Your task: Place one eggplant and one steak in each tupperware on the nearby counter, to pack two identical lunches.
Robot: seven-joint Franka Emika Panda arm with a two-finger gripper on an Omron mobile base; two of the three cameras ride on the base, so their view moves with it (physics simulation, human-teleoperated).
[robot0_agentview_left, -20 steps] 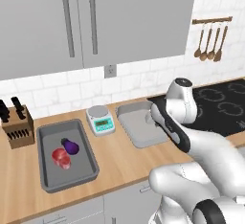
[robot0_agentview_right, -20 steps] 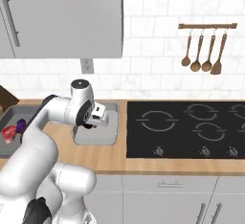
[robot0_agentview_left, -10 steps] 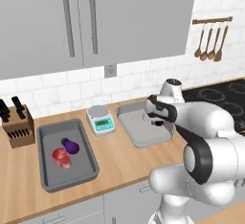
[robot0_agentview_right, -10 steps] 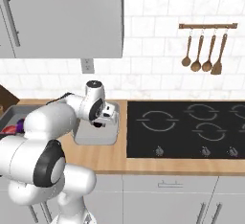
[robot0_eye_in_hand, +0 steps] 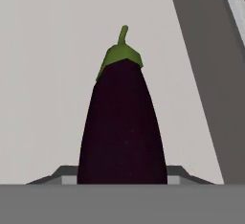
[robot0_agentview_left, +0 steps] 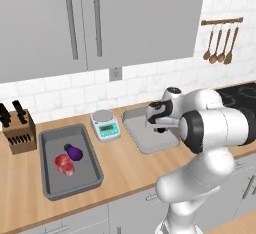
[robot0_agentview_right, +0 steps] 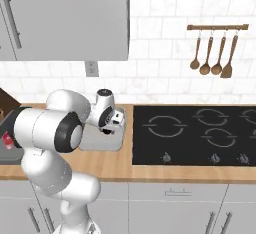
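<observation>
Folding tightly, the arm holds an eggplant (robot0_eye_in_hand: 122, 127) over the tupperware (robot0_agentview_left: 145, 138).

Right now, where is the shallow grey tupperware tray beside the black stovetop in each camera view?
Left base view: shallow grey tupperware tray right of centre, below the white arm's hand.
Right base view: tray left of centre, against the stovetop's left edge.
Hand view: its pale floor lies behind the dark purple eggplant.
Shared landmark: black stovetop, in both base views.

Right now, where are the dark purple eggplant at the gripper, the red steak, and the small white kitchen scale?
Dark purple eggplant (robot0_eye_in_hand: 122, 132): hand view, middle of its body.
Red steak (robot0_agentview_left: 63, 164): left base view, its centre.
Small white kitchen scale (robot0_agentview_left: 105, 124): left base view, its top.
</observation>
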